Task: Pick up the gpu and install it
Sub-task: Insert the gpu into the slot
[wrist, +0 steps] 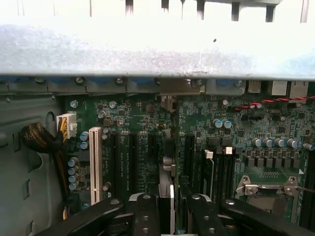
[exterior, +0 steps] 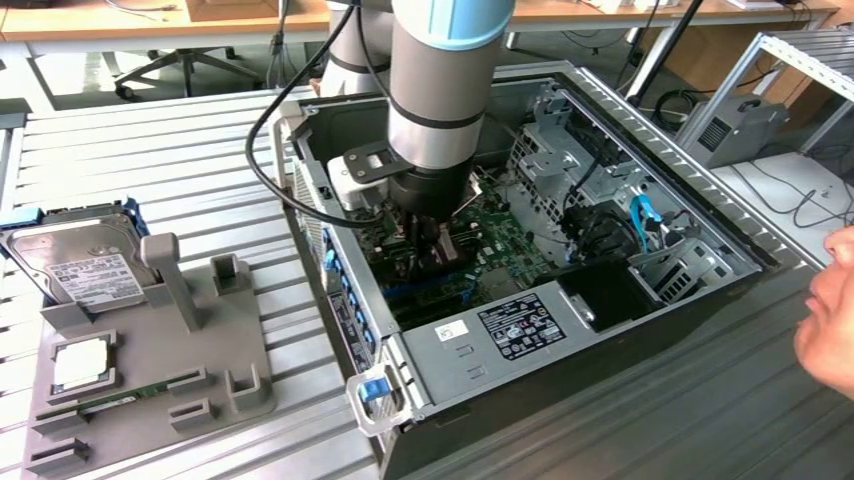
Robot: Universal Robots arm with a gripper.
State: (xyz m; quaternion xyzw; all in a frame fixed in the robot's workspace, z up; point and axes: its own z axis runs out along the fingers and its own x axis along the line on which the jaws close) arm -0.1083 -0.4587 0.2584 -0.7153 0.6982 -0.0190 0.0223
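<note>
Pickup looks done: the tool [wrist: 166,209], low in the wrist view, is clenched on the gpu [wrist: 166,169], held edge-on in one of the motherboard [wrist: 197,128] slots inside the case [exterior: 454,345].

Robot arm [exterior: 434,90]: silver-grey cylindrical segments with a pale blue joint cap and black band. Black cable [exterior: 267,150] loops alongside. Gripper [wrist: 167,216]: black fingers [wrist: 145,216] with round screw heads, linkage bars flanking them.

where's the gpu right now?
Edge-on between the gripper fingers, the gpu sits in one of the motherboard's expansion slots inside the open PC case, right of the white slot in the wrist view.
</note>
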